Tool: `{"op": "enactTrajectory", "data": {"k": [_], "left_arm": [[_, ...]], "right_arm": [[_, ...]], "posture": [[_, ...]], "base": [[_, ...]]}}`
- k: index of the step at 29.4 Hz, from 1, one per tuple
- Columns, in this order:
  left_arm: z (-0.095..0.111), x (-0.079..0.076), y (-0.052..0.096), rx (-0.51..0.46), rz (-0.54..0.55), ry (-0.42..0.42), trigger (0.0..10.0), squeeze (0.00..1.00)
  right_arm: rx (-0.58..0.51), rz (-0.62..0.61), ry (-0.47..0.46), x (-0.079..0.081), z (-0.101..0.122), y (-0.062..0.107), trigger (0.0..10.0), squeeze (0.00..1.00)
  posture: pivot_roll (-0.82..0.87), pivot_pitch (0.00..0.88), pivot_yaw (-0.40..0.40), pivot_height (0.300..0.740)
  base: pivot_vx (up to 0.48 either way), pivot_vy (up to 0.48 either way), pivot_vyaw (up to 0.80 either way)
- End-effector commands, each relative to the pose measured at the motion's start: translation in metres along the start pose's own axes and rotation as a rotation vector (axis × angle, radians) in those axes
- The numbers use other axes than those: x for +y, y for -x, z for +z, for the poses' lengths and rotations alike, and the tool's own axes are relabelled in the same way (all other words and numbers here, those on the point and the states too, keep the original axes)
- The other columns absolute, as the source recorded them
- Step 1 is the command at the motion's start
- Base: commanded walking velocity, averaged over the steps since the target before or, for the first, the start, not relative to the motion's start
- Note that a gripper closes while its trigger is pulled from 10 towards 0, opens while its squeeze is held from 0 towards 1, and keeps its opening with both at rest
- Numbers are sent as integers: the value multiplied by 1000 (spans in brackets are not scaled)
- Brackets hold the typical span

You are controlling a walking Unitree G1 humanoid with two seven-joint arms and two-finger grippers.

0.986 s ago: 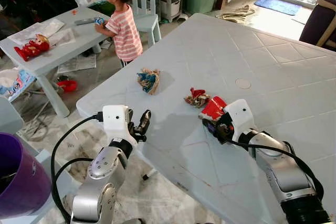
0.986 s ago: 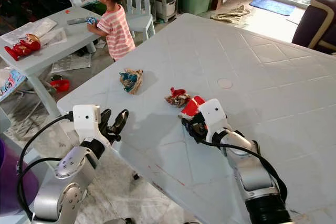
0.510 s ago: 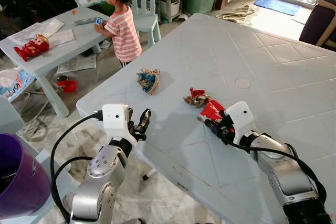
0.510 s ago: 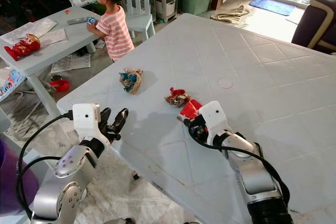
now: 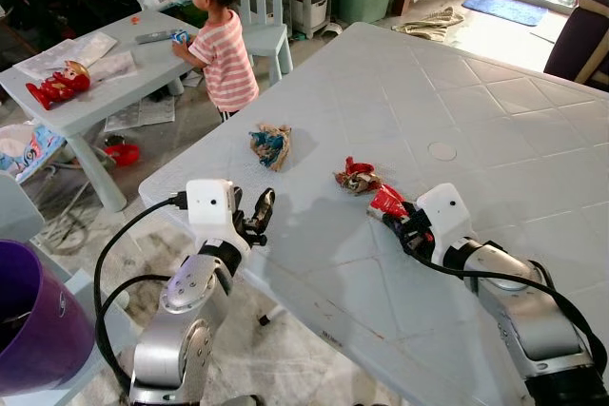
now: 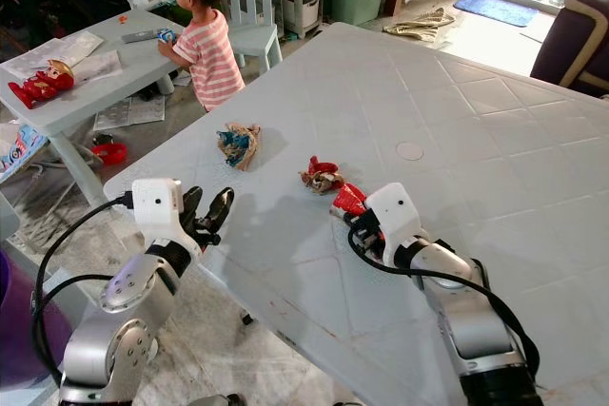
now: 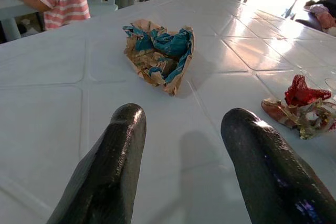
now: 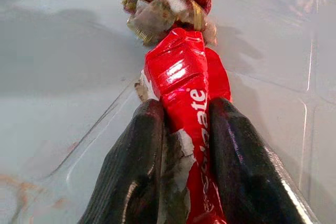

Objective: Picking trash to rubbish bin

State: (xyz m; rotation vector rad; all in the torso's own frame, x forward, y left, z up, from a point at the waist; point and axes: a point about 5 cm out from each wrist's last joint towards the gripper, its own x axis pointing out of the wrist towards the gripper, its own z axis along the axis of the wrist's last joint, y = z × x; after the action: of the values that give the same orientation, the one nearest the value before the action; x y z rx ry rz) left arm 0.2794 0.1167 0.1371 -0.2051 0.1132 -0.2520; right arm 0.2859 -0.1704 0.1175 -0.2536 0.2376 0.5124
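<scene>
Glossy red wrapper [image 8: 185, 103], crumpled paper wad [image 7: 157, 53], smooth, probably plastic table [image 5: 476, 102].

My rig: two silver arms, black fingers.
Each wrist carries a white camera box; black cables loop along the left arm [image 5: 181, 330] and right arm [image 5: 523, 316].

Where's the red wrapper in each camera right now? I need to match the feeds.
Left eye: red wrapper on the table, at the right gripper.
Right eye, same spot.
Left wrist: cannot tell.
Right wrist: pinched between both fingers.
Shared landmark: red-gold crumpled wrapper just beyond it.
</scene>
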Motion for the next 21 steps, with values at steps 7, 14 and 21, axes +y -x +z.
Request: {"op": "enactTrajectory", "data": {"k": [7, 14, 21], "left_arm": [[2, -11, -20, 3, -92, -25, 10000, 0], [13, 3, -38, -48, -11, -76, 10000, 0], [23, 11, -53, -111, 27, -107, 10000, 1000]], "right_arm": [[1, -7, -28, 2, 5, 24, 0, 0], [-2, -17, -81, 9, 9, 44, 0, 0], [-6, -7, -120, 18, 12, 61, 0, 0]], "posture": [[-42, 118, 3, 740], [-87, 130, 10, 740], [-118, 137, 3, 740]], "base": [[0, 0, 0], [0, 0, 0], [0, 0, 0]]}}
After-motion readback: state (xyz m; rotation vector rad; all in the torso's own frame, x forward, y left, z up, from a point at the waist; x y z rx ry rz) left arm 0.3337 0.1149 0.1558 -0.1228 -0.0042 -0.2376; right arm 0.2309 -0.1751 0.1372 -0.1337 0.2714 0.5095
